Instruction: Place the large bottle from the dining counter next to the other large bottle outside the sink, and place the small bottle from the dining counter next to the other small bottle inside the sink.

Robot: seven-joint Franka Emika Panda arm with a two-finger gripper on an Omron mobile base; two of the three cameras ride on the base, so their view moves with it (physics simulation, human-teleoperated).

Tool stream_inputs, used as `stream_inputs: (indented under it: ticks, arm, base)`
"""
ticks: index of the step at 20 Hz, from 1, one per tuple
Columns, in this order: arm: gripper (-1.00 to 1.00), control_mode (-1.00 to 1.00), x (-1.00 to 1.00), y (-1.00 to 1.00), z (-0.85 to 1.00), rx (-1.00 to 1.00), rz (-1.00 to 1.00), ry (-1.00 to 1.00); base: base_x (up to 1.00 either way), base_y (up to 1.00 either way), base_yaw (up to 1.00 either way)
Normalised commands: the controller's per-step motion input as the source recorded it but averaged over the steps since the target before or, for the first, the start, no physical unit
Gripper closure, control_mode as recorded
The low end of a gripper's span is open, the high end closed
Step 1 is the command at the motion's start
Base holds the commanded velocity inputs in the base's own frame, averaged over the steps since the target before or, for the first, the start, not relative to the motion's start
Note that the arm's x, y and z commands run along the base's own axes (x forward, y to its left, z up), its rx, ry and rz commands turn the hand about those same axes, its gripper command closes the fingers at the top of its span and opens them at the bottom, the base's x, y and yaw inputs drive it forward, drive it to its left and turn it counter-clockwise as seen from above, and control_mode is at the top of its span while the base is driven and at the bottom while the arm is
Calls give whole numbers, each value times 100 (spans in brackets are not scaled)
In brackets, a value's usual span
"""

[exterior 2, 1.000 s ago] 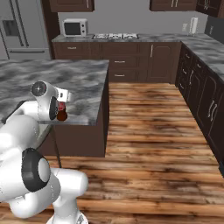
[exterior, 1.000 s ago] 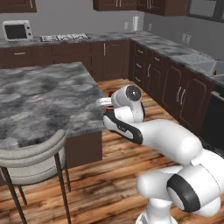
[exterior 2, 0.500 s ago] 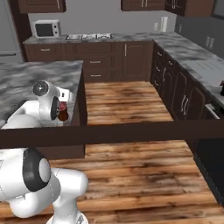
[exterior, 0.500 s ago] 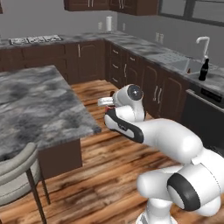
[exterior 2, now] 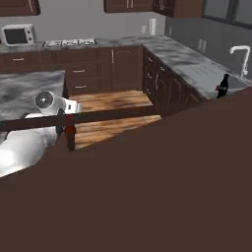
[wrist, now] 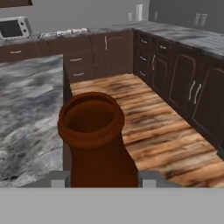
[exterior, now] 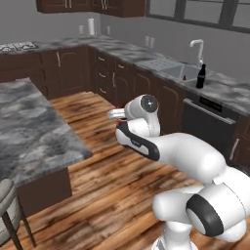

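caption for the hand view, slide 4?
Gripper carries the small brown bottle past the dining counter, over wood floor.

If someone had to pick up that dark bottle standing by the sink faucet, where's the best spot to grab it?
Probably around its body, coming in level from the open kitchen side. The dark bottle stands upright on the counter beside the sink, with the faucet close behind it. Its neck is narrow, so the wider lower part likely gives the fingers more to hold.
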Motion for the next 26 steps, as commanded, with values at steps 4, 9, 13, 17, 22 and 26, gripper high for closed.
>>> stream_inputs:
  ticks: [4, 9, 13, 17, 22, 26]
  arm:
    - [100, 100, 0, 0, 0, 0, 0, 0]
    - [100, 100, 0, 0, 0, 0, 0, 0]
    - [100, 100, 0, 0, 0, 0, 0, 0]
    - [100, 100, 0, 0, 0, 0, 0, 0]
    - [100, 100, 0, 0, 0, 0, 0, 0]
    - [100, 100, 0, 0, 0, 0, 0, 0]
  base:
    - [43, -77, -26]
    - [45, -72, -26]
    - [56, -71, -25]
    - [61, -55, -24]
    - [68, -44, -28]
    - [76, -21, -24]
